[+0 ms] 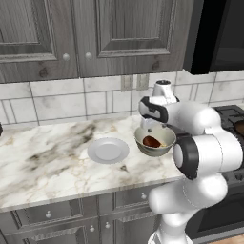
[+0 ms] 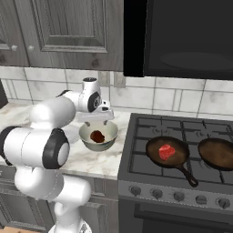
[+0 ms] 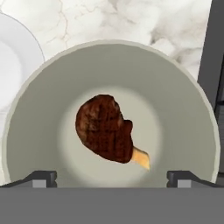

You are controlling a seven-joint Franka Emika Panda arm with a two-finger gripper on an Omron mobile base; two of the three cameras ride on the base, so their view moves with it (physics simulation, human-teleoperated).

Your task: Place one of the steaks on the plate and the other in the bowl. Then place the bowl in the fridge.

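Brown steak (image 3: 105,129) in bowl (image 3: 183,105), red steak (image 2: 166,152) in pan (image 2: 178,160)

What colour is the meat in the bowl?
Dark brown-red, with a yellowish tip: the steak in the pale bowl. The hand view shows it best.

I see a marble counter (image 1: 43,162), tiled backsplash (image 1: 57,102), dark wood cabinets (image 1: 95,33) above, gas stove (image 2: 182,132) with two black pans (image 2: 170,157), black hood (image 2: 186,36) over it.
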